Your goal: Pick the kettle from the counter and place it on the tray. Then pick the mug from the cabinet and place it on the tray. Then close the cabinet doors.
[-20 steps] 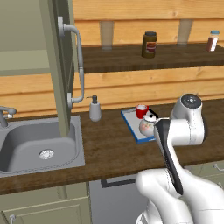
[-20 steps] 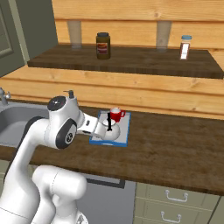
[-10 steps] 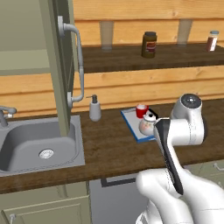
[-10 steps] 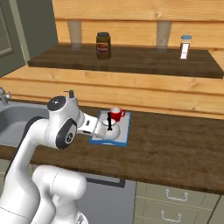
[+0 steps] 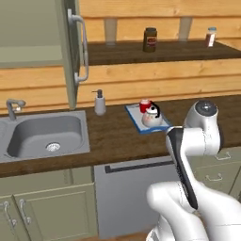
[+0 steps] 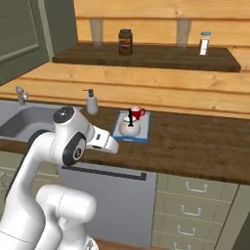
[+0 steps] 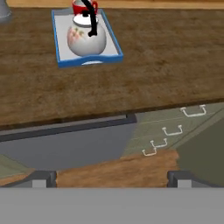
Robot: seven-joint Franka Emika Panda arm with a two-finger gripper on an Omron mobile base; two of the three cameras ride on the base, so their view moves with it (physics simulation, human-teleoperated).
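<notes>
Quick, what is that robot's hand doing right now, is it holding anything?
Hand: open and holding nothing; the kettle and mug sit on the tray.

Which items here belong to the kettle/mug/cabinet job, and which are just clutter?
Job:
- kettle, on the tray
- mug, also on the tray
- cabinet door, open
- counter

Clutter:
- soap dispenser
- brown jar on the shelf
- small white bottle
- sink
</notes>
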